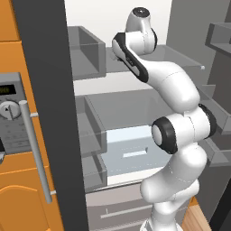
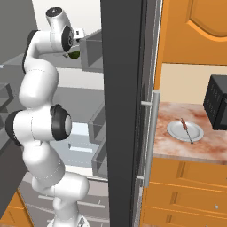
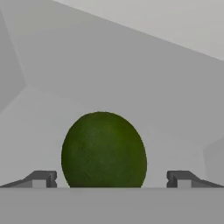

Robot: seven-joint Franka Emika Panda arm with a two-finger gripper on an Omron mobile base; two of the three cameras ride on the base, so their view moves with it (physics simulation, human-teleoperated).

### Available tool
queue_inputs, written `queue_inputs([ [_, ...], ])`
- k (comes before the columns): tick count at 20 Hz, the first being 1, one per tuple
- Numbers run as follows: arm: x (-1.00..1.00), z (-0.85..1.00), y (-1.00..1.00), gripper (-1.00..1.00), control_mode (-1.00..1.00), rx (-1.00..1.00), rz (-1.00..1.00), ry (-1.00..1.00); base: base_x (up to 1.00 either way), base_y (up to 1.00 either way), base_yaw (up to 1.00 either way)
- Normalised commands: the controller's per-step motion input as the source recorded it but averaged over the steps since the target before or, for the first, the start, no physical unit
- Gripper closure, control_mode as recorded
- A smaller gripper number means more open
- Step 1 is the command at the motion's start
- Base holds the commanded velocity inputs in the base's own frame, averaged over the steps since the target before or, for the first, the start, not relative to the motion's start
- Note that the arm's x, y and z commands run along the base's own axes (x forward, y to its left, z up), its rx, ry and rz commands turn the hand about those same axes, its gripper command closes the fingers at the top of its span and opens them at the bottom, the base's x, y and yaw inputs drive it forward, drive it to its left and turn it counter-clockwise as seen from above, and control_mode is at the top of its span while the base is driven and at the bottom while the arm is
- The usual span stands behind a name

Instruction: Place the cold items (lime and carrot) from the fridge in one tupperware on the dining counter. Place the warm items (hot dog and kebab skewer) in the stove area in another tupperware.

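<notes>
Reaching high into the open fridge (image 1: 135,103), with the white arm (image 1: 178,131) folded upward and its wrist at the level of the upper shelf (image 1: 185,56). In the hand view, pincer (image 3: 111,178) spread wide apart, fingertips (image 3: 43,178) flanking the lime (image 3: 104,149) on both sides without touching it. Lime dark green, round, sitting on the grey shelf floor close in front of the hand, centred in the gap between the tips, with pale fridge walls behind it. From the right base view, a sliver of the lime (image 2: 74,54) peeking out just beside the wrist, next to a clear door bin (image 2: 91,51). Fridge door (image 2: 122,111) standing open, dark edge-on, with a long grey handle (image 2: 153,133). Beyond the door, a marbled surface (image 2: 177,142) carrying a white plate (image 2: 185,131) near its front edge, with the kebab skewer (image 2: 186,128) lying across that plate. Black microwave (image 2: 217,102) at the right edge of the same surface. In the left base view, an oven panel (image 1: 11,108) with a round dial set in orange cabinetry (image 1: 18,198). Lower fridge shelves and a pale drawer (image 1: 131,151) visible behind the arm.
</notes>
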Motion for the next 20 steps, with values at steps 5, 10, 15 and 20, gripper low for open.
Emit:
queue_inputs([
  [5, 0.27, -0.07, 0.04, -1.00, -1.00, 0.00, 0.00, 0.00, 0.00, 0.00, 0.00],
  [10, 0.09, -0.15, 0.03, 1.00, -1.00, 0.00, 0.00, 0.01, 0.00, 0.00, 0.00],
  [15, 0.01, -0.15, 0.01, 1.00, -1.00, 0.00, 0.00, 0.10, 0.00, 0.00, 0.00],
  [20, -0.02, -0.15, 0.04, 1.00, -1.00, 0.00, 0.00, 0.09, 0.00, 0.00, 0.00],
])
